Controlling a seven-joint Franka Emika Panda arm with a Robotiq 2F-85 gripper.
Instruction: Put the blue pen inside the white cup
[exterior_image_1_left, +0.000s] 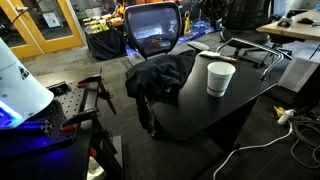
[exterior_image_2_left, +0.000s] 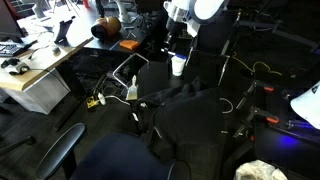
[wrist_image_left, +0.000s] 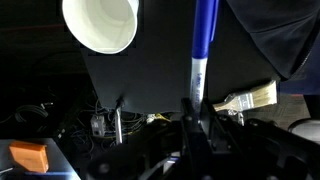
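Near the white cup (wrist_image_left: 100, 24), the hand (wrist_image_left: 195, 127) grips the blue pen (wrist_image_left: 204, 40).

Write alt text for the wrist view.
The gripper grips a blue pen above a black table. A white cup, mouth open to the camera, sits at upper left, apart from the pen; a brush lies at right.

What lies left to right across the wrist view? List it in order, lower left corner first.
orange object → white cup → blue pen → pale-bristled brush
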